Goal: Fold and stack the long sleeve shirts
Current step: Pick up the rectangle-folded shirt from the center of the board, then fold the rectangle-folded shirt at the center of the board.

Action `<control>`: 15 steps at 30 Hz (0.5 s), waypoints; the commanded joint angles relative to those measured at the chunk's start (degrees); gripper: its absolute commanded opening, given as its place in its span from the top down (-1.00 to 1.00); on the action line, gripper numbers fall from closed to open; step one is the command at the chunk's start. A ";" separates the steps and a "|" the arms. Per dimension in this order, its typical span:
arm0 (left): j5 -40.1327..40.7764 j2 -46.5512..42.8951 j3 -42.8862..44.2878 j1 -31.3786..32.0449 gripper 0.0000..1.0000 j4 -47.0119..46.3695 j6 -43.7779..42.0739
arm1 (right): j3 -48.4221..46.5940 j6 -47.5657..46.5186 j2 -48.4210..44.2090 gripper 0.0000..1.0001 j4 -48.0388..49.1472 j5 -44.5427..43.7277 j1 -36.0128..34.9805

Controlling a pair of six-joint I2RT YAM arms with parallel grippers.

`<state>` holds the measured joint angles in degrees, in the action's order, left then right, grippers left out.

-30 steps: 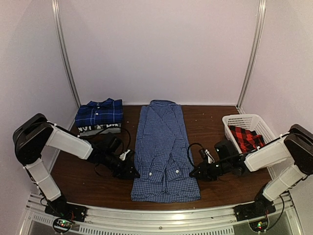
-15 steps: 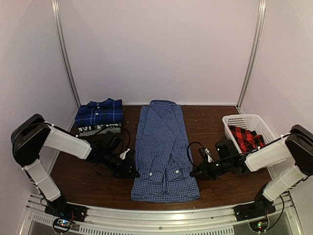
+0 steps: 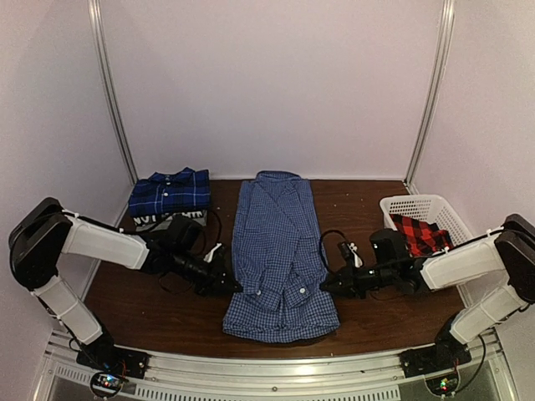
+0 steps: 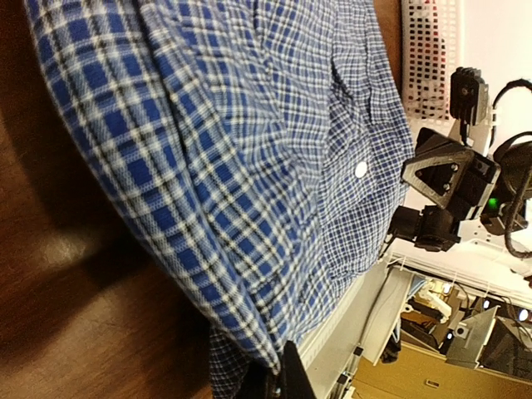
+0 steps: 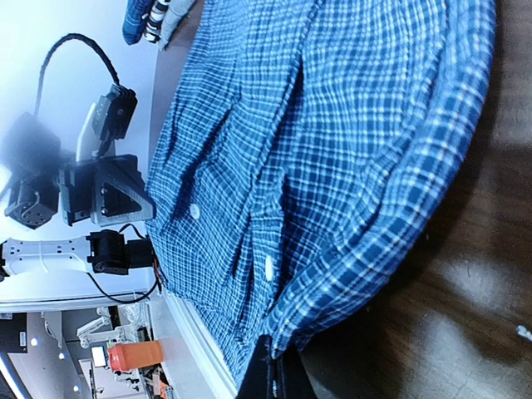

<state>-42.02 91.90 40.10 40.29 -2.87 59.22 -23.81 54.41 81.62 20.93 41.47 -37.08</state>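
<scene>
We find the left gripper [image 3: 233,286] clenched on the left side edge of the blue-and-white fine-check shirt [image 3: 276,242], close to its near hem. In the left wrist view the cloth [image 4: 249,166] runs down into the closed fingers [image 4: 287,378] at the bottom of the frame. The right gripper [image 3: 325,288] is likewise clamped on the opposite side edge at the same level. In the right wrist view the fold of cloth [image 5: 332,150] ends between its fingers [image 5: 268,376].

The shirt lies lengthwise down the middle of the tabletop [image 3: 368,209], back side up. Its near hem sits close to the near edge, with a shadow under it. The sides are folded inward, giving a long narrow panel. Two sleeve cuffs rest on the near half, and a white button [image 4: 360,169] shows on each. The pattern is a small, even blue check on white. The cloth is smooth, with a few lengthwise creases. The collar reaches the far edge.

At the right edge stands a white slatted basket [image 3: 414,200]. A red-and-black plaid shirt [image 3: 420,236] lies crumpled inside it.

In the far left corner a dark blue plaid shirt [image 3: 170,192] sits folded, collar up, on top of other folded cloth we cannot identify.
</scene>
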 commanded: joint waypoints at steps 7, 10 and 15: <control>-6.87 0.03 -0.43 -5.40 1.00 -16.20 12.20 | -6.41 2.50 1.92 1.00 7.29 1.98 5.05; -7.34 1.87 1.03 -7.11 1.00 -19.21 15.42 | -9.14 2.05 4.24 1.00 7.83 1.76 6.54; -6.96 6.16 3.15 -10.34 1.00 -27.49 22.95 | -13.13 3.31 10.33 1.00 12.35 1.68 9.84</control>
<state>-48.23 95.09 40.80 32.49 -19.81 74.70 -34.20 56.42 88.31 27.64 43.35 -29.71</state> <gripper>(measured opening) 0.014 0.012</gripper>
